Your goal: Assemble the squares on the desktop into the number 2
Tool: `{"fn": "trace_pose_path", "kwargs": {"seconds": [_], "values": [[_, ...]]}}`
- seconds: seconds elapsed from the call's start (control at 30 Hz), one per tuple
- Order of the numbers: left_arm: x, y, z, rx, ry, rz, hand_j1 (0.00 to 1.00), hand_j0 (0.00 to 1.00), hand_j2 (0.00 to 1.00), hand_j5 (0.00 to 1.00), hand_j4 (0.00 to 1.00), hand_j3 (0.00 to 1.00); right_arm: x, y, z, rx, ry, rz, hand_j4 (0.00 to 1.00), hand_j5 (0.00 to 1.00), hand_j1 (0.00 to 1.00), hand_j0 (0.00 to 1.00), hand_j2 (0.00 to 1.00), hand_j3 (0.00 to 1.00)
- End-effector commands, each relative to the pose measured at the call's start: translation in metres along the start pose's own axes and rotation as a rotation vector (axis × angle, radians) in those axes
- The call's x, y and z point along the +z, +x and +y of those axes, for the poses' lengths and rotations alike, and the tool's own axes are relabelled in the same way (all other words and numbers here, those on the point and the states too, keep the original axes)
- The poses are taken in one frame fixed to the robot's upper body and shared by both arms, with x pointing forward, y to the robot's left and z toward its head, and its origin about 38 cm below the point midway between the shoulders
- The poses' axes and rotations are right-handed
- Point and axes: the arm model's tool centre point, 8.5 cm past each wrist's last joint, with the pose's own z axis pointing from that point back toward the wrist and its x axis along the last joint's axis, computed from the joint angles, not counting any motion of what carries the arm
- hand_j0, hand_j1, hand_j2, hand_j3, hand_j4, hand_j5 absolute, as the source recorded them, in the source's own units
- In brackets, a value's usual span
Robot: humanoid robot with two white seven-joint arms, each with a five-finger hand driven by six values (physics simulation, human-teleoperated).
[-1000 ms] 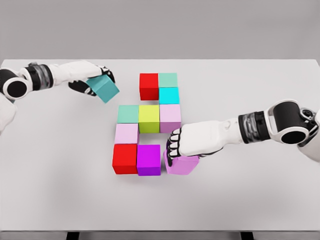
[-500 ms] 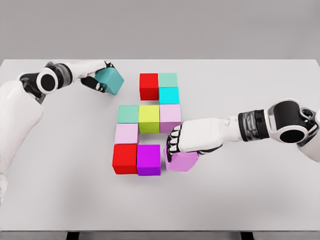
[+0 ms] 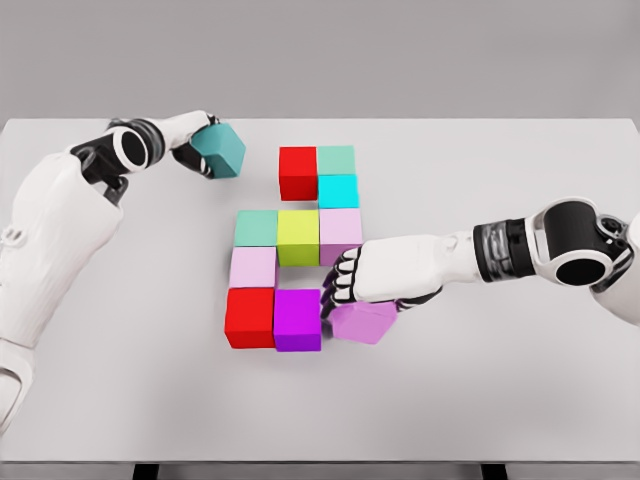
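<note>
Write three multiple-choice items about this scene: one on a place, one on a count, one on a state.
1. Where is the teal cube?
A. left of the top red cube
B. right of the cyan cube
C. under the yellow cube

2. How many red cubes are there?
A. one
B. two
C. three

3. The right robot hand is:
A. shut on the light purple cube
B. open in the air
C. out of view

Key: 1 A, the left robot hand holds it left of the top red cube. 2 B, the second is the bottom red cube. 3 A, its fingers cover the light purple cube.

Lilac cube [image 3: 365, 321] partly under the right robot hand [image 3: 385, 275]; contact with purple cube [image 3: 298, 319] perhaps unclear.
</note>
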Motion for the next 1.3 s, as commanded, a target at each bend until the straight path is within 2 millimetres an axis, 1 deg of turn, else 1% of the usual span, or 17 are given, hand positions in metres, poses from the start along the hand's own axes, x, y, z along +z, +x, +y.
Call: {"fn": "trace_pose_path", "kwargs": {"seconds": [0.0,0.1,0.23,0.3,0.33,0.43,0.47,0.53,0.6,0.67,0.77,0.83,0.9,1.0,1.13,1.2,1.27], "values": [[0.001,0.005,-0.008,-0.001,-0.006,0.049,0.52,0.52,0.52,0.52,0.52,0.52,0.001,0.000,-0.001,-0.002,-0.006,0.001,1.00,1.00,1.00,1.00,1.00,1.00],[-0.001,0.006,-0.016,0.000,-0.020,0.103,0.52,0.52,0.52,0.52,0.52,0.52,0.001,0.001,-0.002,0.005,-0.008,-0.008,1.00,1.00,1.00,1.00,1.00,1.00],[-0.001,0.009,-0.019,-0.015,-0.025,0.111,0.52,0.52,0.52,0.52,0.52,0.52,0.006,-0.001,-0.005,0.014,-0.014,0.001,1.00,1.00,1.00,1.00,1.00,1.00],[0.004,0.023,-0.021,-0.047,-0.016,0.071,0.52,0.52,0.52,0.52,0.52,0.52,0.024,-0.007,-0.017,0.047,-0.048,0.029,1.00,1.00,1.00,1.00,1.00,1.00],[0.006,0.026,-0.021,-0.052,-0.011,0.061,0.52,0.52,0.52,0.52,0.52,0.52,0.033,-0.010,-0.019,0.060,-0.054,0.044,1.00,1.00,1.00,1.00,1.00,1.00],[0.009,0.032,-0.018,-0.061,0.000,0.045,0.52,0.52,0.52,0.52,0.52,0.52,0.076,-0.022,-0.017,0.047,-0.052,0.145,1.00,1.00,1.00,1.00,1.00,1.00],[0.009,0.032,-0.017,-0.061,0.002,0.046,0.52,0.52,0.52,0.52,0.52,0.52,0.090,-0.024,-0.011,0.038,-0.027,0.179,1.00,1.00,1.00,1.00,1.00,1.00],[0.009,0.032,-0.019,-0.068,-0.002,0.046,0.52,0.52,0.52,0.52,0.52,0.52,0.106,-0.025,0.005,0.010,0.015,0.215,1.00,1.00,1.00,1.00,1.00,1.00],[0.008,0.035,-0.022,-0.087,-0.010,0.047,0.52,0.52,0.52,0.52,0.52,0.52,0.114,-0.027,0.020,-0.011,0.059,0.241,1.00,1.00,1.00,1.00,1.00,1.00],[0.007,0.035,-0.022,-0.089,-0.010,0.048,0.52,0.52,0.52,0.52,0.52,0.52,0.111,-0.028,0.029,-0.012,0.090,0.245,1.00,1.00,1.00,1.00,1.00,1.00],[0.008,0.036,-0.020,-0.089,-0.006,0.046,0.52,0.52,0.52,0.52,0.52,0.52,0.111,-0.029,0.033,-0.015,0.104,0.250,1.00,1.00,1.00,1.00,1.00,1.00],[0.007,0.036,-0.020,-0.086,-0.008,0.047,0.52,0.52,0.52,0.52,0.52,0.52,0.095,-0.024,0.045,-0.025,0.138,0.210,1.00,1.00,1.00,1.00,1.00,1.00],[0.007,0.035,-0.019,-0.080,-0.008,0.049,0.52,0.52,0.52,0.52,0.52,0.52,0.086,-0.023,0.044,-0.023,0.132,0.190,1.00,1.00,1.00,1.00,1.00,1.00],[0.007,0.037,-0.019,-0.074,-0.008,0.045,0.52,0.52,0.52,0.52,0.52,0.52,0.082,-0.021,0.051,-0.033,0.147,0.176,1.00,1.00,1.00,1.00,1.00,1.00],[0.007,0.037,-0.017,-0.069,-0.006,0.045,0.53,0.53,0.53,0.53,0.53,0.53,0.081,-0.021,0.053,-0.023,0.161,0.181,1.00,1.00,1.00,1.00,1.00,1.00],[0.007,0.036,-0.017,-0.066,-0.007,0.044,0.53,0.53,0.53,0.53,0.53,0.53,0.079,-0.022,0.052,-0.024,0.157,0.181,1.00,1.00,1.00,1.00,1.00,1.00],[0.007,0.035,-0.015,-0.055,-0.003,0.044,0.53,0.53,0.53,0.53,0.53,0.53,0.075,-0.031,0.055,-0.044,0.149,0.189,1.00,1.00,1.00,1.00,1.00,1.00]]}}
